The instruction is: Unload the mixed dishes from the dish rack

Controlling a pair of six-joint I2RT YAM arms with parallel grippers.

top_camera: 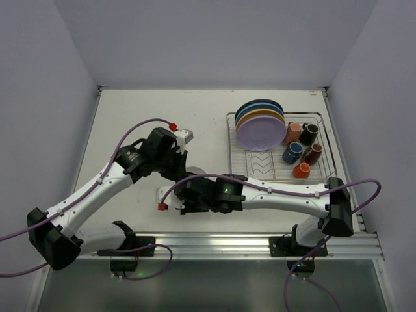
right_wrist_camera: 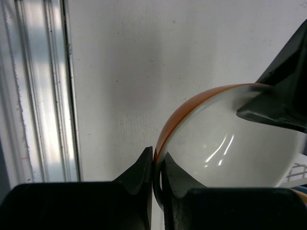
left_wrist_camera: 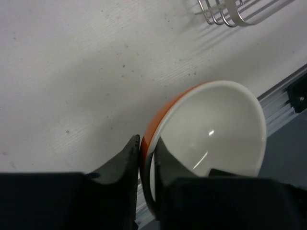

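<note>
While the orange bowl point(left_wrist_camera: 211, 129) is tilted on edge over the table point(top_camera: 149, 110), left of the dish rack point(top_camera: 260, 166), the left gripper point(left_wrist_camera: 146, 141) pinches its rim. The right gripper point(right_wrist_camera: 156, 155) clamps the rim opposite. Plates point(top_camera: 260, 123) and mugs point(top_camera: 299, 146) fill the rack.

A pale, speckled surface point(top_camera: 162, 107) has plain lilac-white walls point(top_camera: 208, 39) behind and beside it, and an aluminium rail point(top_camera: 221, 242) along its near edge.

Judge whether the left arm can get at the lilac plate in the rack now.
Probably not: the left arm has its jaws pinched on the rim of the bowl, as has the right arm, so it is occupied.
</note>
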